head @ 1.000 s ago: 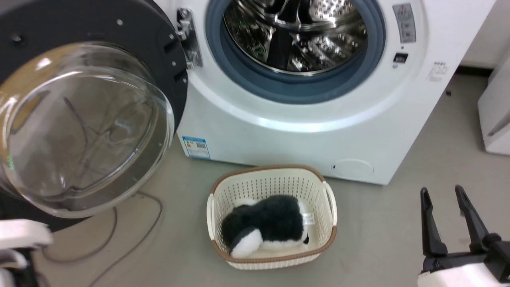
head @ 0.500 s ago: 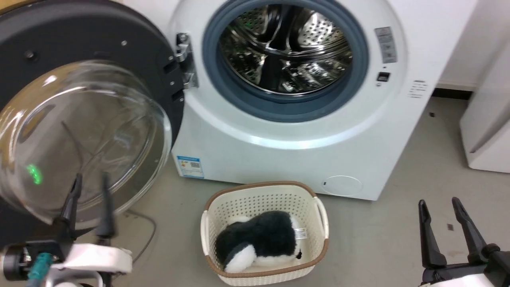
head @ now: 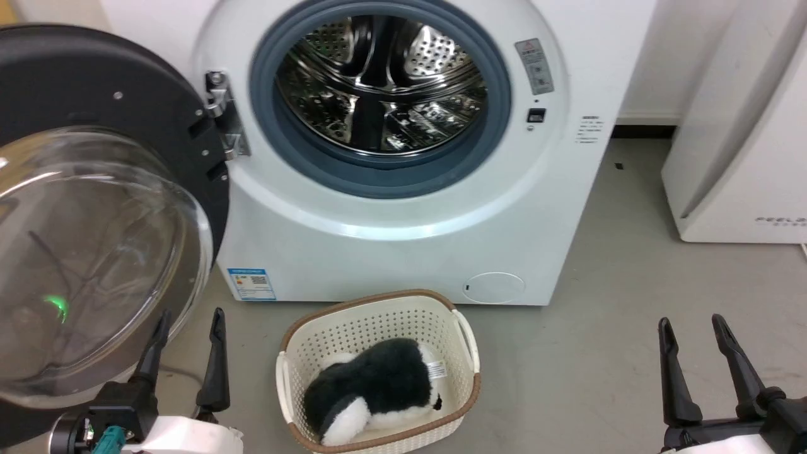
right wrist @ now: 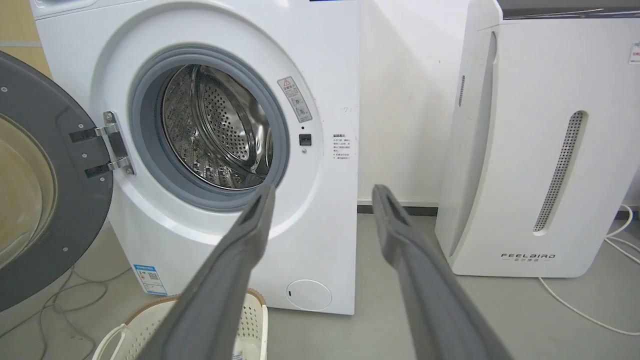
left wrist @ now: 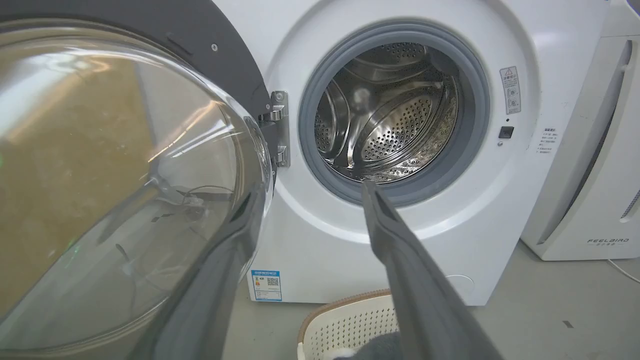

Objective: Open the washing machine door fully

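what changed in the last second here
The left end effector came into the head view at lower left, beside the washing machine door, and its fingers spread open, gripping nothing. The head camera also moved. The door stayed open, the right end effector open, the basket unmoved.

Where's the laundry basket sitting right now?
Head view, lower centre: the laundry basket sits on the floor before the washing machine, right of its open door, plush toy inside.

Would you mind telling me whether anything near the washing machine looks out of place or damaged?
Nothing looks damaged or spilled. The one oddity is a black-and-white plush toy lying in the laundry basket before the washing machine.
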Available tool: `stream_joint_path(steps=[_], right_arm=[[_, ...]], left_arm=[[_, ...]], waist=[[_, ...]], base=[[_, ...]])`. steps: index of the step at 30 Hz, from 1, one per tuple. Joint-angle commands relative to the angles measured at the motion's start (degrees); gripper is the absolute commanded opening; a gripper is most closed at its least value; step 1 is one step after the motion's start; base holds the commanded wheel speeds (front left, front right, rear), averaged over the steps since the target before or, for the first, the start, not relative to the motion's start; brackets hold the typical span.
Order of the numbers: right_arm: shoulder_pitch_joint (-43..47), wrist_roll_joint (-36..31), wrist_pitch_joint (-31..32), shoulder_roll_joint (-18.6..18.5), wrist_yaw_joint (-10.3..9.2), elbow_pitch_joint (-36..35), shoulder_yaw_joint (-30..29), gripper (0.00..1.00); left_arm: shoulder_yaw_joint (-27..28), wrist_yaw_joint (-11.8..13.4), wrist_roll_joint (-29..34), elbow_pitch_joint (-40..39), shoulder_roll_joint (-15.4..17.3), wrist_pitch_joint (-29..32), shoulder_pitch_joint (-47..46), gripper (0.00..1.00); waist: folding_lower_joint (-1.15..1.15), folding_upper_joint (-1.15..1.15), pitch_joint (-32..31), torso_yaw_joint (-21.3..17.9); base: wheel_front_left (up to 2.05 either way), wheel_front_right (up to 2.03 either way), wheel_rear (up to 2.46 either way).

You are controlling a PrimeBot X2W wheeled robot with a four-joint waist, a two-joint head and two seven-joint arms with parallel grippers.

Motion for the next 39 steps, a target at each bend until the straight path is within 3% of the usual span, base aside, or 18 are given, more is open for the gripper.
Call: stream_joint_path(steps=[1, 10, 11, 39], right_arm=[[0.74, 0.50, -0.25, 0.14, 0.05, -0.19, 0.20, 1.00], [0.91, 0.63, -0.25, 0.14, 0.05, 0.01, 0.87, 1.00], [0.05, 0.09, 0.01, 0.00, 0.01, 0.01, 0.78, 0.00], [-1.16, -1.16, 2.97, 0.03, 0.01, 0.41, 1.64, 0.00]], left_arm=[[0.08, 0.02, 0.43, 0.17, -0.33, -0.07, 0.89, 1.00], [-0.45, 0.17, 1.47, 0.72, -1.47, -0.07, 1.42, 1.00], [-0.49, 0.16, 1.34, 0.62, -1.29, 0.01, 0.96, 0.00], [-1.83, 1.54, 2.31, -0.53, -1.45, 2.99, 0.73, 0.00]], waist=[[0.00, 0.00, 0.06, -0.91], [0.00, 0.00, 0.61, -3.20], [0.00, 0.00, 0.54, -3.13], [0.00, 0.00, 0.53, -2.87]], base=[[0.00, 0.00, 0.00], [0.00, 0.00, 0.00], [0.00, 0.00, 0.00], [0.00, 0.00, 0.00]])
